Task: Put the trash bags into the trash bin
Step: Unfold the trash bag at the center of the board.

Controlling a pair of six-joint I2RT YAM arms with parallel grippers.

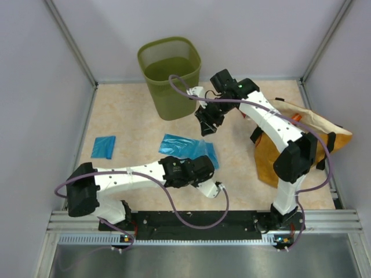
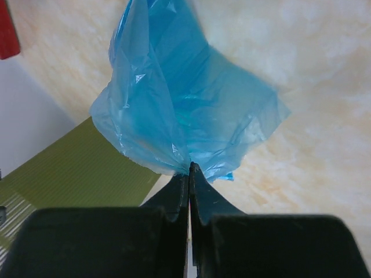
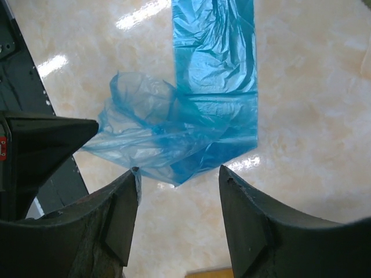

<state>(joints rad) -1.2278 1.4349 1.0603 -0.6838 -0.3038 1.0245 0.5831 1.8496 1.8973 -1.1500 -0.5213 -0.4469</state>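
Note:
A crinkled light-blue trash bag (image 1: 186,147) lies mid-table. My left gripper (image 1: 204,158) is shut on its near edge; in the left wrist view the film (image 2: 185,110) bunches out of the closed jaws of the gripper (image 2: 189,168). My right gripper (image 1: 207,126) hovers above the bag's far side, open and empty. In the right wrist view its jaws stand wide apart at the gripper (image 3: 178,171) over the bag (image 3: 203,116). A second bag, a small flat folded square (image 1: 104,147), lies at the left. The olive-green mesh trash bin (image 1: 169,75) stands at the back.
A mustard-orange sack (image 1: 307,130) with black handles lies on the right, under the right arm. A red box corner (image 2: 7,29) shows in the left wrist view. Walls close the table at the left, the back and the right.

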